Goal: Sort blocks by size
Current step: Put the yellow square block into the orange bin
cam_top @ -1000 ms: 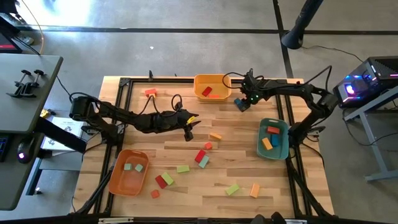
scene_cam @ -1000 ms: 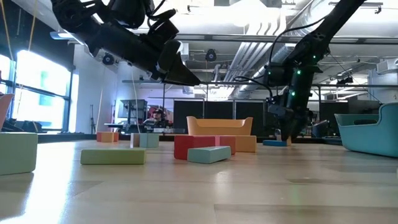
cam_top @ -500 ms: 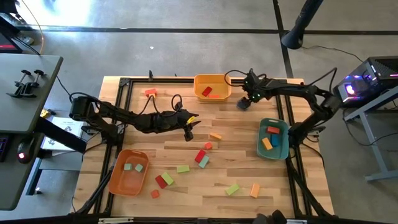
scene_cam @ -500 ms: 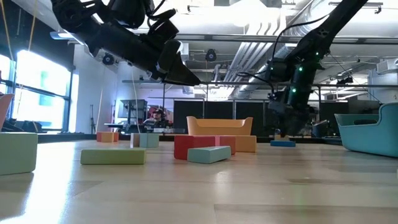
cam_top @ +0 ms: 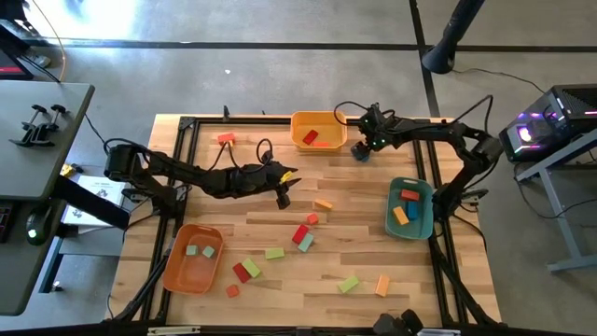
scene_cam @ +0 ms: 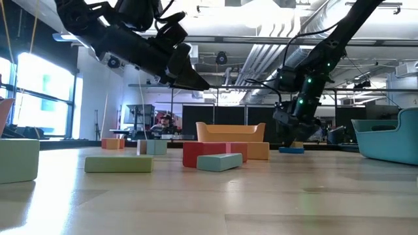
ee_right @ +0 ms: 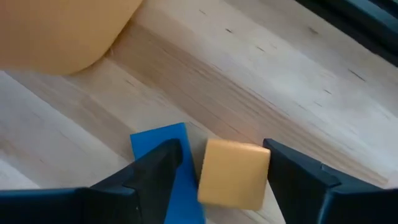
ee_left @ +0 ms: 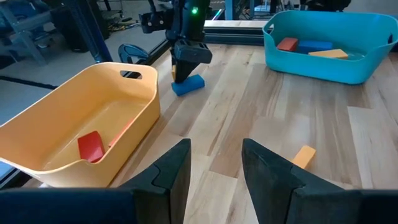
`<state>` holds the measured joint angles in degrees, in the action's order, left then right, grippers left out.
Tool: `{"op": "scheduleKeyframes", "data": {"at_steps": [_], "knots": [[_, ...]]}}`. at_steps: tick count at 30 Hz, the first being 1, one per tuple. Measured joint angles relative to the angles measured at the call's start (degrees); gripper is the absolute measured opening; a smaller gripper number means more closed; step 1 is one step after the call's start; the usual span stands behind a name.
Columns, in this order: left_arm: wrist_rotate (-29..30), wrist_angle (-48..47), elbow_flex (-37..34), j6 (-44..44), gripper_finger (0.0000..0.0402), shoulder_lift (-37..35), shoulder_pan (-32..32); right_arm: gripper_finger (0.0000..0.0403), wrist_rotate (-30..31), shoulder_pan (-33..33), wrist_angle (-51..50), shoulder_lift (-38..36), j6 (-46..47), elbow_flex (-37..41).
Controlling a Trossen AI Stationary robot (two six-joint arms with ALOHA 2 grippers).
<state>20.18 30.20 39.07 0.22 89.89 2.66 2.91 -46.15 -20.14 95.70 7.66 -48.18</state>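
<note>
My right gripper (cam_top: 361, 149) stands just right of the yellow tray (cam_top: 317, 115), fingers pointing down and open. In the right wrist view (ee_right: 224, 180) an orange cube (ee_right: 233, 174) lies between its fingers, and a blue block (ee_right: 161, 162) lies beside the cube, partly under one finger. The blue block rests flat on the table (ee_left: 188, 84). My left gripper (cam_top: 283, 193) hangs open and empty above the table's middle (ee_left: 216, 165). Several red, orange, teal and green blocks (cam_top: 300, 233) lie loose on the near half. My right gripper comes from above, with one finger on each side of the orange cube. One finger (ee_right: 298, 180) meets the cube's side (ee_right: 264, 171) in the wrist view. The other finger (ee_right: 152, 174) stands apart over the blue block. I cannot tell whether it touches either.
The yellow tray holds a red block (cam_top: 311, 137). A teal tray (cam_top: 392, 201) at the right holds red, blue and orange blocks. An orange tray (cam_top: 177, 271) at the near left holds two pale cubes. An orange block (cam_top: 226, 138) lies at the far left.
My right gripper has moved a little toward the yellow tray and the far edge. In the low view it rose, came down again and tipped. The blue block stays on the table.
</note>
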Motion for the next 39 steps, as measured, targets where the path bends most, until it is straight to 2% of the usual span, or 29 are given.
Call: {"op": "scheduleKeyframes", "data": {"at_steps": [6,12,16,23,27,30,34,39], "knots": [[0.0,-0.2,0.0,0.0,0.0129,0.0,0.0,0.0192,-0.2,0.0,-0.2,0.1,1.0,0.0],[-0.1,-0.4,0.0,-1.3,0.0129,0.0,-0.1,0.0132,0.3,0.5,-1.7,-0.6,0.2,0.1],[-0.2,-0.7,0.0,-2.1,0.0129,0.0,-0.3,0.0131,1.8,0.9,-5.7,-4.4,-0.1,0.5],[-0.2,-0.8,0.0,-2.1,0.0129,0.0,-1.2,0.0131,9.8,2.3,-14.7,-16.1,0.7,0.5],[0.1,-0.1,0.0,-1.0,0.0129,0.0,-2.1,0.0133,8.7,5.9,-16.3,-23.6,0.1,1.5],[1.9,0.5,0.0,0.6,0.0129,0.0,-3.2,0.0135,5.8,10.9,-10.0,-30.4,2.8,6.4],[5.0,3.8,0.0,4.8,0.0129,0.0,-4.6,0.0135,-2.8,17.7,5.6,-38.9,5.1,15.7],[4.5,13.0,0.0,14.5,0.0129,0.0,-5.7,0.0136,-15.1,25.6,35.7,-43.3,8.4,27.4]]}}
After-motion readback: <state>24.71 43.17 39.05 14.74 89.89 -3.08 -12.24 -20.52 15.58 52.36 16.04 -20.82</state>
